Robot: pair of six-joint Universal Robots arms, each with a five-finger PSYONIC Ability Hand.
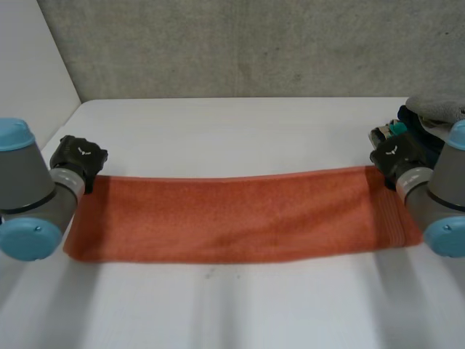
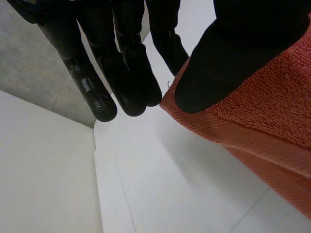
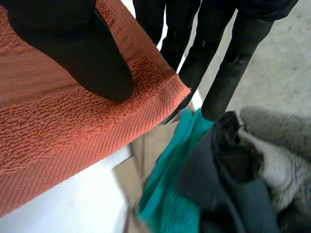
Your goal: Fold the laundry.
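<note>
The orange towel (image 1: 240,218) is stretched long from left to right, its far edge held up above the white table (image 1: 232,305), and my left hand (image 1: 78,161) pinches its far left corner while my right hand (image 1: 396,156) pinches its far right corner, each thumb on top

Left arm (image 1: 33,193): fat grey cylindrical joint housings, glossy light-blue round end caps, dark seam ring between segments. Right arm (image 1: 445,196): same build. Pale grey collar (image 1: 67,178) at each wrist. Left hand (image 1: 78,157): matte black blocky shell with a small white chevron-like mark (image 1: 85,153) on its back. Right hand (image 1: 396,155) carries the same mark. Wrist views: fingers (image 2: 131,73) slim, black, semi-gloss, with rounded tips, one with a small round recessed fastener (image 2: 99,101). Thumb (image 3: 92,58) much broader, matte, blunt.
</note>
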